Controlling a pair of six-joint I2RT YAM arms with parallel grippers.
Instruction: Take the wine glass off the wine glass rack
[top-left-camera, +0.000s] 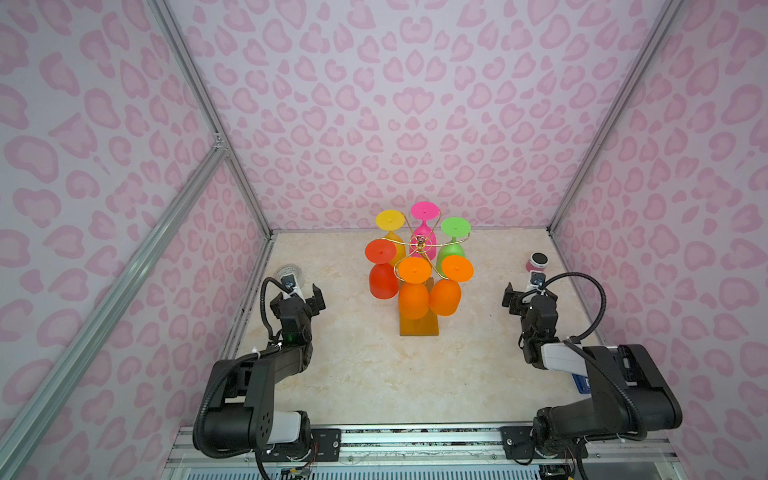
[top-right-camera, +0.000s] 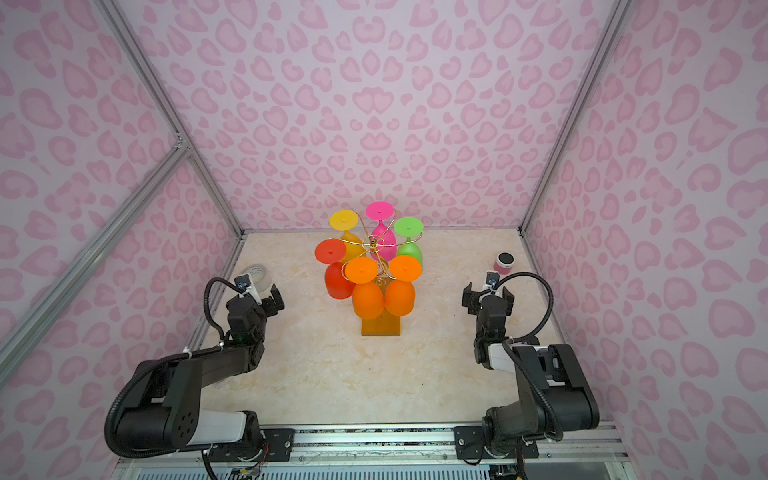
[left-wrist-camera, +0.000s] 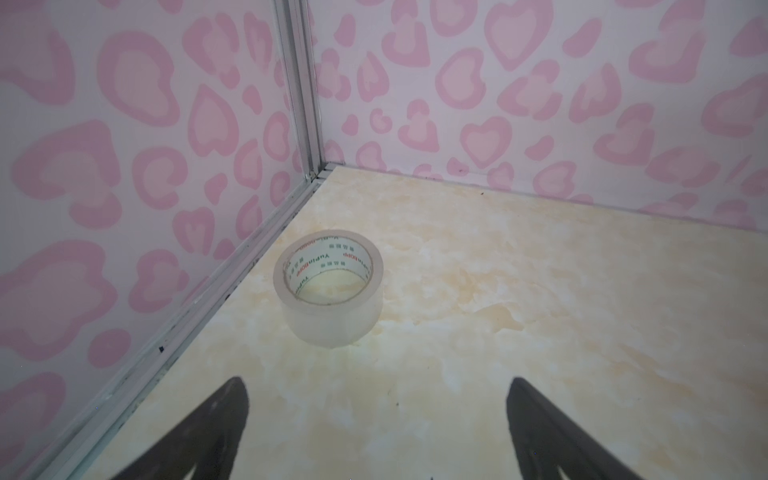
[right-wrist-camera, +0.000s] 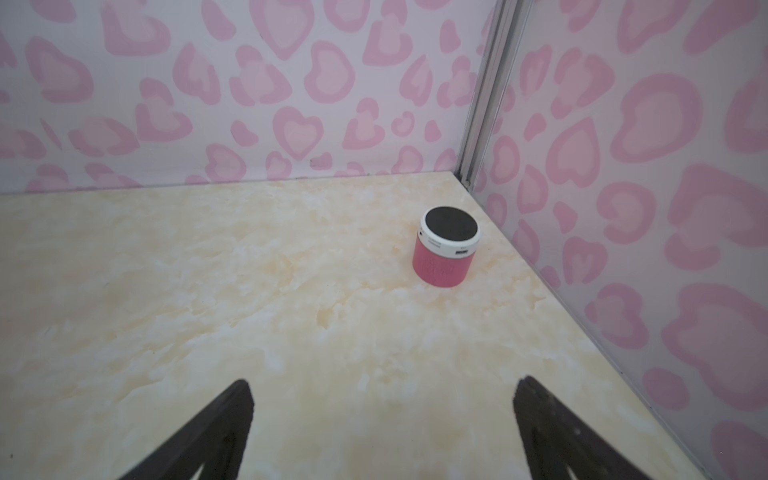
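The wine glass rack (top-left-camera: 419, 242) (top-right-camera: 373, 243), thin gold wire on a wooden base (top-left-camera: 419, 327), stands at the middle back of the table in both top views. Several wine glasses hang upside down from it: red (top-left-camera: 383, 281), two orange (top-left-camera: 413, 298) (top-left-camera: 445, 296), yellow (top-left-camera: 390, 219), pink (top-left-camera: 424, 210) and green (top-left-camera: 455, 227). My left gripper (top-left-camera: 306, 293) (left-wrist-camera: 376, 386) is open and empty, well left of the rack. My right gripper (top-left-camera: 528, 296) (right-wrist-camera: 382, 386) is open and empty, well right of it. Neither wrist view shows the rack.
A roll of clear tape (left-wrist-camera: 328, 286) (top-left-camera: 286, 272) lies near the left wall, ahead of my left gripper. A pink speaker with a black top (right-wrist-camera: 446, 253) (top-left-camera: 538, 262) stands near the right wall. Pink patterned walls close in three sides.
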